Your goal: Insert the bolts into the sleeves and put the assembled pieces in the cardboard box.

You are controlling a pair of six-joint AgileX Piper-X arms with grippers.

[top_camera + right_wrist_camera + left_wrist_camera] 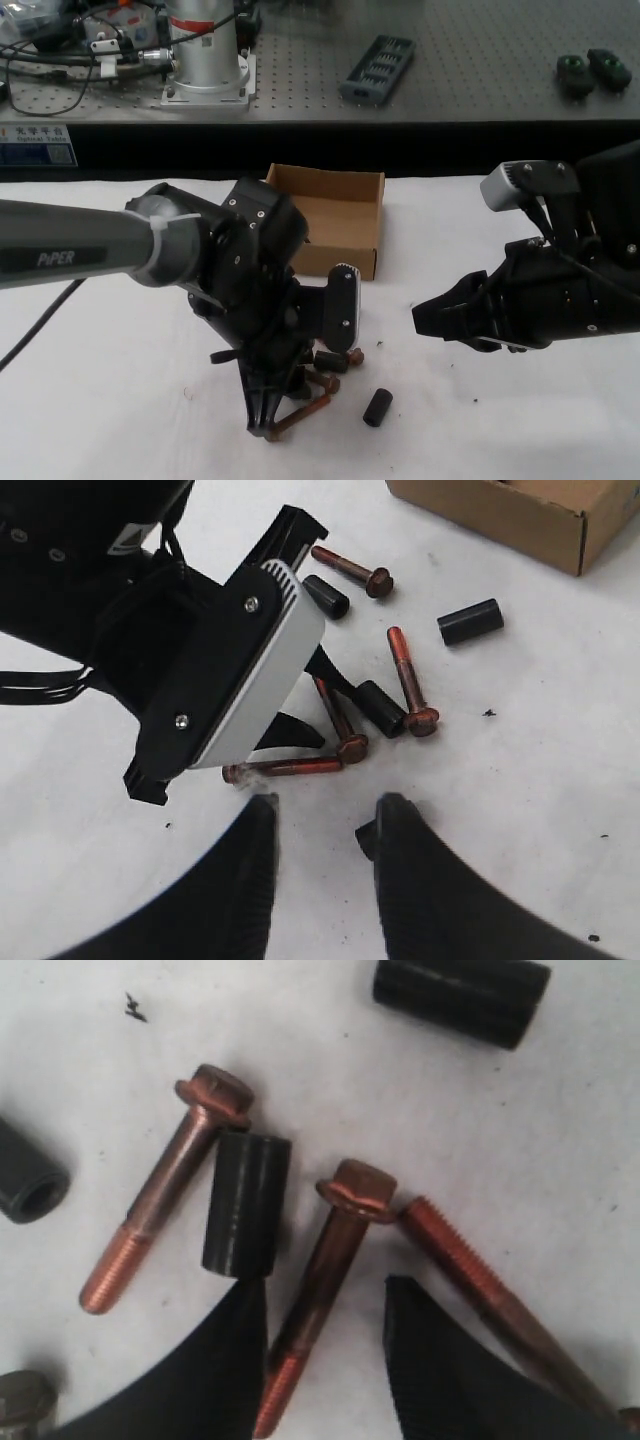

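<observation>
Just in front of the box point(338, 238), on the white desk point(520, 430), bolts and sleeves were found lying loose. No bolt was seen seated in a sleeve, so the task was judged to be at an early stage.

Left gripper point(322, 1285) was noted low over this cluster, pointing down, fingers parted. Middle bolt point(330, 1260) was straddled by it: the shank lay between the two fingers with a gap on either side, so it was taken as not yet pinched. Its long axis ran lengthwise between the fingers, head away from the wrist and threads back toward it. A closing stroke would therefore cross the shank squarely.

Sleeve point(247, 1203) lay just beside one fingertip, perhaps touching it. Second bolt point(470, 1260) lay with its threaded end near the middle bolt's head, and its shank passed under the other finger. Risk was judged there: that finger could catch the second bolt as well when closed.

Right gripper point(320, 815) was held open and empty, off to the side, apart from the cluster and aimed toward it. A stray sleeve point(377, 407) lay on that arm's side of the cluster.

The left arm was plainly the nearer, so the pick of the middle bolt was judged to be its job.
</observation>
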